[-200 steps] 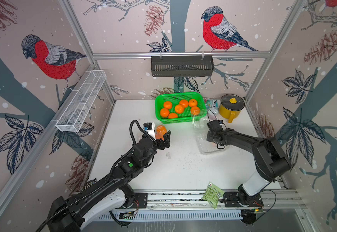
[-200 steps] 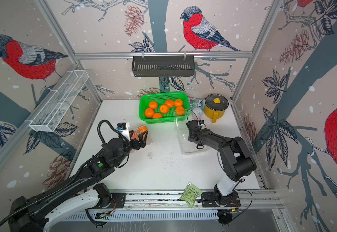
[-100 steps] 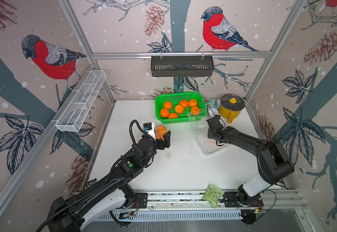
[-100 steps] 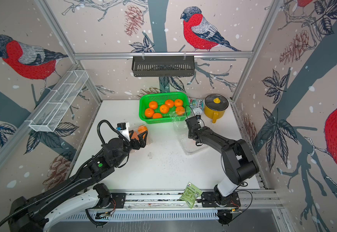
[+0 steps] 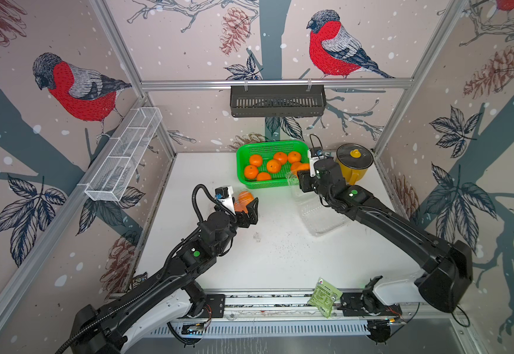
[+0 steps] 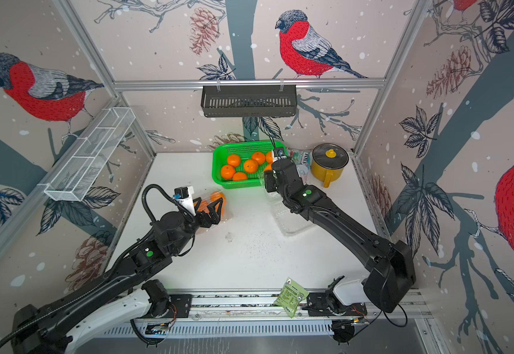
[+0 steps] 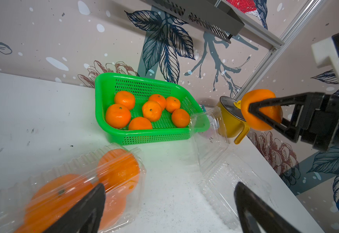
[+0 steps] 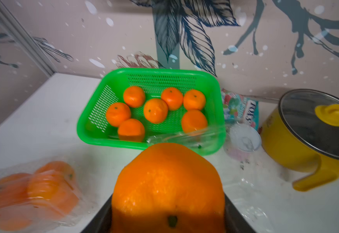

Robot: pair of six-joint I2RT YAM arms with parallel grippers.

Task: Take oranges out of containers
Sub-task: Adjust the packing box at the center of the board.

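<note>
A white bench [image 5: 280, 260] is seen from above inside a booth papered with painted bullfinches, and two black robot arms reach in from its near edge. The right tool [image 7: 260, 113] is clamped on a held orange [image 7: 262, 95], which is raised clear of the bench just beside the near right corner of a green basket [image 5: 268, 145] at the far middle. Seven loose oranges [image 8: 155, 111] lie in that basket. Under the raised fruit and a little nearer lies an open container [image 5: 323, 216] of clear plastic. It is empty, and its lid stands up against the basket's near right corner. To the left, about mid-bench, sits a closed container [image 7: 77, 161] with packed oranges [image 7: 118, 171] inside (three or four; the plastic and blur leave the count unsure). The left tool [image 6: 209, 210] hangs at this box with its fingers spread wide and nothing between them. No finger touches the plastic. At the far right corner stands a yellow pot [image 5: 355, 176] with a glass lid and a yellow knob. Between the basket and the pot lie a candy packet [image 8: 243, 109] and a small lidded cup [image 8: 244, 139]. A green sachet [image 5: 324, 295] rests on the metal rail at the near edge. A dark slotted shelf [image 5: 277, 101] hangs on the far wall, and a white wire rack [image 5: 124, 156] hangs on the left wall.
</note>
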